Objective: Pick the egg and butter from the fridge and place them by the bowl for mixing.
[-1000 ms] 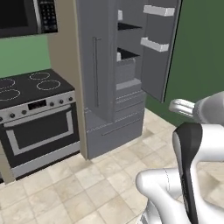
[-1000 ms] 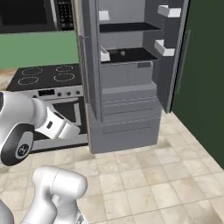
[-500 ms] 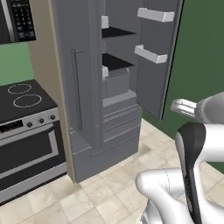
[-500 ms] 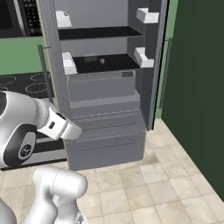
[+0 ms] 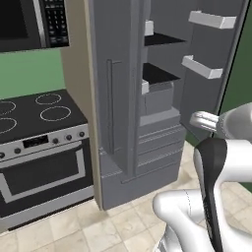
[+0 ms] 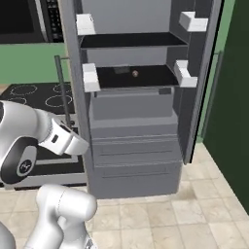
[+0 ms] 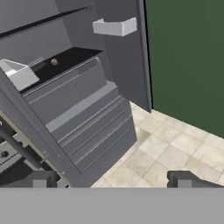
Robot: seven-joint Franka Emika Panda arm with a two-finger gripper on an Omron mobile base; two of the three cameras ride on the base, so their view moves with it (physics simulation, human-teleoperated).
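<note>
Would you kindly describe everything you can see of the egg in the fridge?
The egg is a tiny brownish-tan ball, smooth and matte as it looks, resting on the dark lower shelf of the open fridge, toward the back. A dark flat box lies just beside it; whether they touch is too small to tell. In the hand view it shows as a small reddish-brown dot. Nothing grips it.

matt grey fridge with smooth white plastic-looking door bins, beside a glossy black-topped stove.
</note>
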